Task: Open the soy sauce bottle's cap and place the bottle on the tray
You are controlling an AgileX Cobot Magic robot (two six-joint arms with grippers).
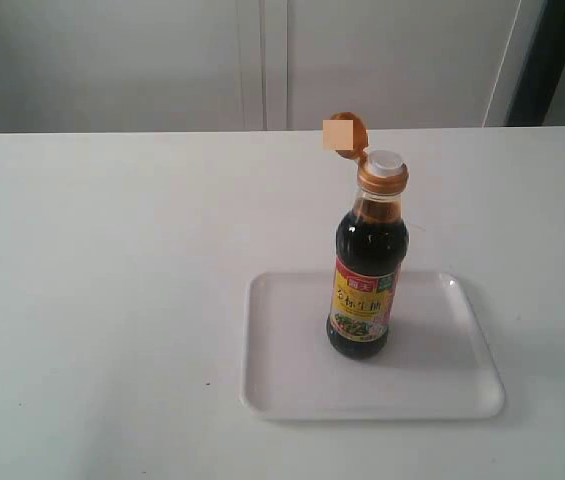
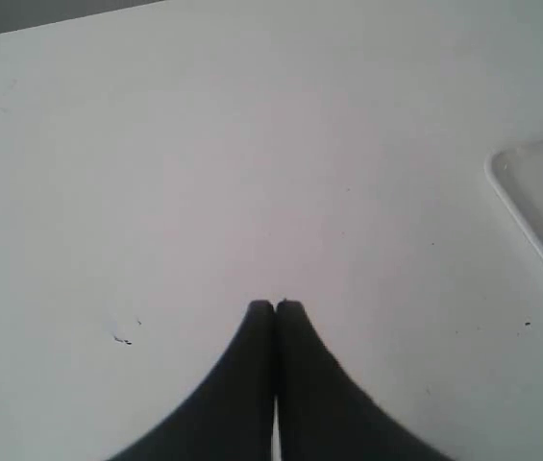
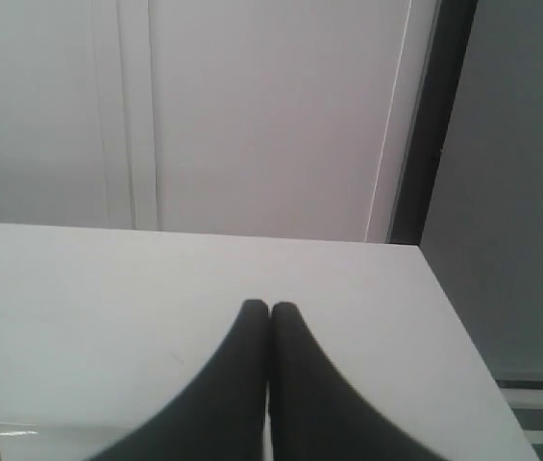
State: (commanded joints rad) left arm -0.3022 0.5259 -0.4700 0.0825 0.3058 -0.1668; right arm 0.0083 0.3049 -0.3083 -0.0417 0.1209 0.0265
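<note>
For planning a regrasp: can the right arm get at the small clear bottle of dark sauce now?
Probably yes: the right gripper is shut and holds nothing, and the dark sauce bottle stands upright, unobstructed.

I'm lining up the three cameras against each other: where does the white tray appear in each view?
Exterior view: the tray lies at lower centre-right on the table, with the soy sauce bottle standing upright on it.
Left wrist view: only one rounded corner of its rim enters at the right edge.
Right wrist view: a faint rim line near the bottom edge may be it; uncertain.
Shared landmark: the white table.
</note>
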